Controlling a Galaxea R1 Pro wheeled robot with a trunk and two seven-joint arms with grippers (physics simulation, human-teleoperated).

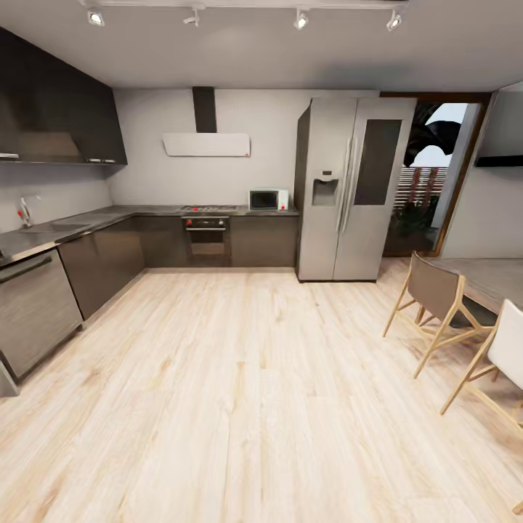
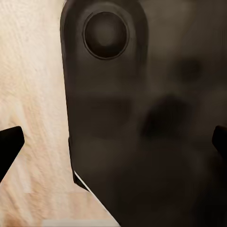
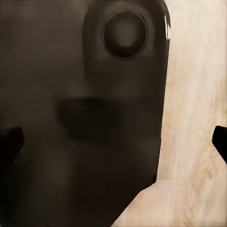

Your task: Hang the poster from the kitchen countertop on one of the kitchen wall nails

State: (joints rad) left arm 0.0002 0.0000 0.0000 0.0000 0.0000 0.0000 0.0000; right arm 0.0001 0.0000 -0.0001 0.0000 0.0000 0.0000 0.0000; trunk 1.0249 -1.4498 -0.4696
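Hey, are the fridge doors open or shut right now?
Shut. Both doors of the fridge sit flush with its front, the handles meeting at the middle seam, and none of the inside shows.

We count one refrigerator (image 1: 354, 189) at about one o'clock, one microwave (image 1: 266, 199) and one oven (image 1: 207, 234) near twelve, and one range hood (image 1: 206, 144) above them. Four ceiling spotlights (image 1: 300, 19) line up at twelve. Two chairs (image 1: 434, 305) stand at three o'clock, beside one table (image 1: 488, 280). One dishwasher (image 1: 35, 311) sits at nine.
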